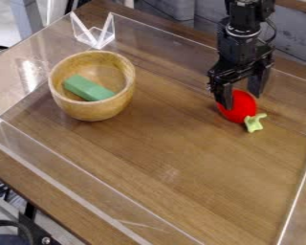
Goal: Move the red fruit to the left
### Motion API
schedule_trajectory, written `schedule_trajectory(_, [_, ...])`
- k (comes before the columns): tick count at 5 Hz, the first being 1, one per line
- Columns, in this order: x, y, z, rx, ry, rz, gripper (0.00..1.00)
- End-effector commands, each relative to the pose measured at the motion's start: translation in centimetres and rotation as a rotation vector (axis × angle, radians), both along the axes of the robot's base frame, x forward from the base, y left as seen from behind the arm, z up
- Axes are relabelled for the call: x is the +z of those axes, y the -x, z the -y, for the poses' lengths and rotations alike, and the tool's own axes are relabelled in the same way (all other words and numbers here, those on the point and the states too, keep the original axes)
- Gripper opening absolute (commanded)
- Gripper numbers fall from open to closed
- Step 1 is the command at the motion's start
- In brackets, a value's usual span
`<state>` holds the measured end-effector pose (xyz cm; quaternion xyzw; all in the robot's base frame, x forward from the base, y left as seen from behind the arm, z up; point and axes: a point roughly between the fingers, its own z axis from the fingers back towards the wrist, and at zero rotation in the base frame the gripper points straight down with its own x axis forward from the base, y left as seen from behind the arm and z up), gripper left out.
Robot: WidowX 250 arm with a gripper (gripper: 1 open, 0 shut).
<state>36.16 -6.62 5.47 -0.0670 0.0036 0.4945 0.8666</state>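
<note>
While the tool (236, 93) straddles the red fruit (240, 106), the wooden bowl (116, 100) holds a green block (87, 90).

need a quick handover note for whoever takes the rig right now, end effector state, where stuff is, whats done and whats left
End effector: open, pointing down, fingers straddling the red fruit; no grip closed on it yet.
Red fruit: on the wooden tray floor at the right side, green stem toward the near right.
Wooden bowl: on the left, holding a green block.
Done: end effector lined up over the fruit.
Left: close on the fruit, carry it to the left, release.
</note>
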Motion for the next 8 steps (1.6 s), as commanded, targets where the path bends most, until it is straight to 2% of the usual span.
schedule_trajectory(1, [2.3, -0.9, 1.2, -0.031, 0.014, 0.069, 0.00])
schedule_trajectory(2, [2.5, -0.2, 0.6, -0.047, 0.028, 0.076, 0.00])
schedule_trajectory(3, [2.1, 0.4, -0.1, -0.047, 0.032, 0.085, 1.00])
schedule_trajectory(4, [2.5, 0.1, -0.4, 0.016, 0.036, 0.104, 0.00])
schedule_trajectory(5, [2.9, -0.1, -0.6, 0.070, 0.037, 0.118, 0.00])
schedule_trajectory(7, [3.9, -1.0, 0.5, 0.099, 0.037, 0.142, 0.00])
schedule_trajectory(8, [3.3, -0.8, 0.8, 0.137, 0.030, 0.155, 0.00])
